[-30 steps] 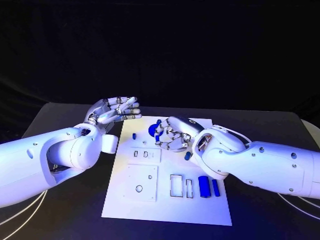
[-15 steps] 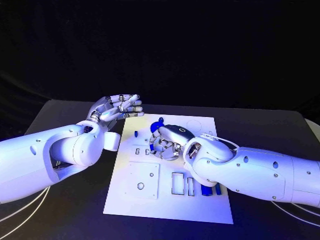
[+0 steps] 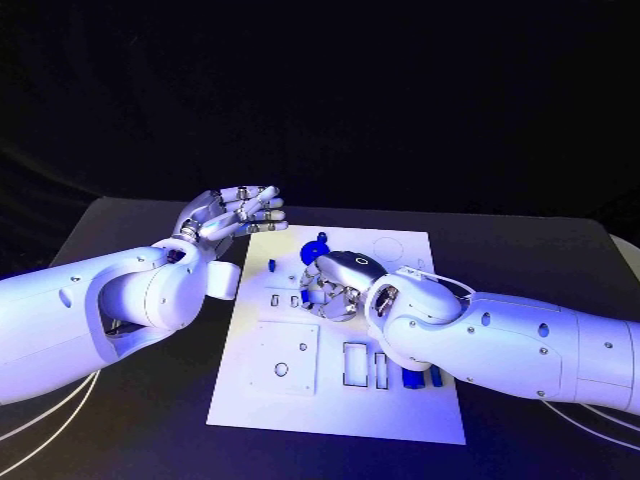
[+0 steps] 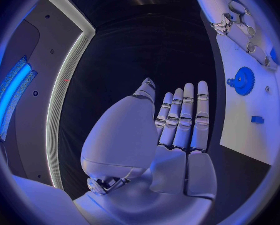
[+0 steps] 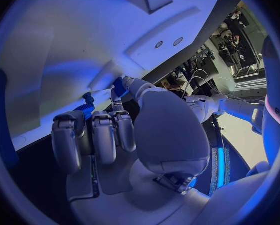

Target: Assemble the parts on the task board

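right hand (image 3: pixel 338 285) at frame centre pinched a small blue part (image 5: pixel 119 87) over the task board (image 3: pixel 335 425), apparently to seat it; left hand (image 3: pixel 231 218) hovered open, upper left.

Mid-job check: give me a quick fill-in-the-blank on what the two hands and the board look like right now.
1. The left hand holds ____.
2. The right hand is over the white ____.
3. The gear on the task board is coloured ____.
4. The left hand is raised beside the board's ____ edge.

Missing words: nothing; task board; blue; left
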You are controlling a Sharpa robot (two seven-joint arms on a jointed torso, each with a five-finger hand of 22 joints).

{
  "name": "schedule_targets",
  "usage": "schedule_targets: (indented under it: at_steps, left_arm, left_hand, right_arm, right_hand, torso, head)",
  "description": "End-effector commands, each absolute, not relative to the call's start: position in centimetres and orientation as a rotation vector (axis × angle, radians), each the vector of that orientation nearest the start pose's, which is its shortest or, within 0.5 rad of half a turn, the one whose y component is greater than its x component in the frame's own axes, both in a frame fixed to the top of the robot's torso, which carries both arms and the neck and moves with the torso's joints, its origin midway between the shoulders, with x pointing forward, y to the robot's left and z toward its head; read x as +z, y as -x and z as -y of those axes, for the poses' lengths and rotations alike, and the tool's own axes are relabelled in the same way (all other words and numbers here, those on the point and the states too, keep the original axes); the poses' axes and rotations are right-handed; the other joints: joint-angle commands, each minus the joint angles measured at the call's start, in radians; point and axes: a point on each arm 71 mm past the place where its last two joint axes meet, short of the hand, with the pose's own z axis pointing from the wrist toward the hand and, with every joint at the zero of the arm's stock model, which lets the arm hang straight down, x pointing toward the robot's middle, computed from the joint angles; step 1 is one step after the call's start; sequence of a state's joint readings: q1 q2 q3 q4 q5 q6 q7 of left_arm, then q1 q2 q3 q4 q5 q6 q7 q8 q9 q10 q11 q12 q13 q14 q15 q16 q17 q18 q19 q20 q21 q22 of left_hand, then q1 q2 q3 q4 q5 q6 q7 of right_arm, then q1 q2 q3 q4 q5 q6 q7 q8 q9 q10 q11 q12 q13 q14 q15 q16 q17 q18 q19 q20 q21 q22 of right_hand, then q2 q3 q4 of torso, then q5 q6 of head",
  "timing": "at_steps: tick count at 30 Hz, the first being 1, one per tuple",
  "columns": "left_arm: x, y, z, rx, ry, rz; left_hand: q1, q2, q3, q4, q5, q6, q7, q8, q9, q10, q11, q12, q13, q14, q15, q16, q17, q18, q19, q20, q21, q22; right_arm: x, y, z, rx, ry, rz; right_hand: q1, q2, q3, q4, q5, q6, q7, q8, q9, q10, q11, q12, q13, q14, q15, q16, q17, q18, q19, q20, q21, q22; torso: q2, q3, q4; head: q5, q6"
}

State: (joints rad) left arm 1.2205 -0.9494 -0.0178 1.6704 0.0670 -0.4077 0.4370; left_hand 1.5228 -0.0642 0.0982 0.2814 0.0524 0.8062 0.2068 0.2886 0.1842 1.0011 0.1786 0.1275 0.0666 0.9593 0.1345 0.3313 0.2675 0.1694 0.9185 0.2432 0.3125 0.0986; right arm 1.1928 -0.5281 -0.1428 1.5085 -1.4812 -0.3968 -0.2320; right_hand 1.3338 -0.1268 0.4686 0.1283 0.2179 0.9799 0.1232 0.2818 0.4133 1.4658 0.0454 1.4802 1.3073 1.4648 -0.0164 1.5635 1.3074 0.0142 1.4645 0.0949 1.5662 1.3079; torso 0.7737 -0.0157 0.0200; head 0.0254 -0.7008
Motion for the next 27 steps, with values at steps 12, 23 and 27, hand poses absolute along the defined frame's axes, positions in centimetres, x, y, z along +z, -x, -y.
schedule_targets:
  at_steps: [12,23,27]
  left_arm:
    - [-14.68,-46.90,-22.39,-1.576,1.154,-1.297]
    - [-14.68,-46.91,-22.48,-1.574,1.155,-1.296]
    - [-14.69,-46.92,-22.50,-1.574,1.155,-1.296]
  left_hand:
    - [0.011,0.002,0.005,0.000,-0.002,0.003,0.023,-0.005,-0.001,0.006,0.000,-0.007,0.001,-0.004,0.001,-0.005,0.002,0.015,0.005,0.004,-0.007,-0.002]
    - [0.011,0.002,0.005,0.000,-0.002,0.003,0.023,-0.005,-0.001,0.006,0.000,-0.007,0.001,-0.004,0.001,-0.005,0.002,0.015,0.005,0.004,-0.007,-0.002]
    - [0.011,0.002,0.005,0.000,-0.002,0.003,0.023,-0.005,-0.001,0.006,0.000,-0.007,0.001,-0.004,0.001,-0.005,0.002,0.015,0.005,0.004,-0.007,-0.002]
  right_arm:
    - [-22.04,-45.17,4.97,0.775,0.302,-1.703]
    - [-22.25,-44.91,4.88,0.771,0.316,-1.705]
    - [-22.26,-44.88,4.93,0.768,0.319,-1.703]
  right_hand:
    - [-0.013,-0.006,-0.004,0.008,-0.002,-0.001,-0.003,0.015,0.028,0.017,-0.004,-0.005,0.158,0.101,-0.007,0.001,0.242,-0.014,0.106,-0.008,0.005,0.263]
    - [-0.021,-0.016,-0.010,0.009,-0.009,-0.005,-0.002,0.016,0.029,0.016,-0.003,-0.007,0.156,0.101,-0.007,0.001,0.242,-0.014,0.106,-0.008,0.005,0.263]
    - [-0.027,-0.029,-0.016,0.010,-0.014,-0.015,0.001,0.013,0.028,0.009,-0.001,-0.015,0.148,0.101,-0.005,0.001,0.239,-0.014,0.106,-0.007,0.005,0.263]
  torso:
    - [0.000,-0.0011,0.0016]
    - [0.000,-0.0008,0.0013]
    - [-0.001,-0.0007,0.0006]
  head:
    - [0.000,-0.001]
    - [0.002,-0.005]
    - [0.003,-0.006]
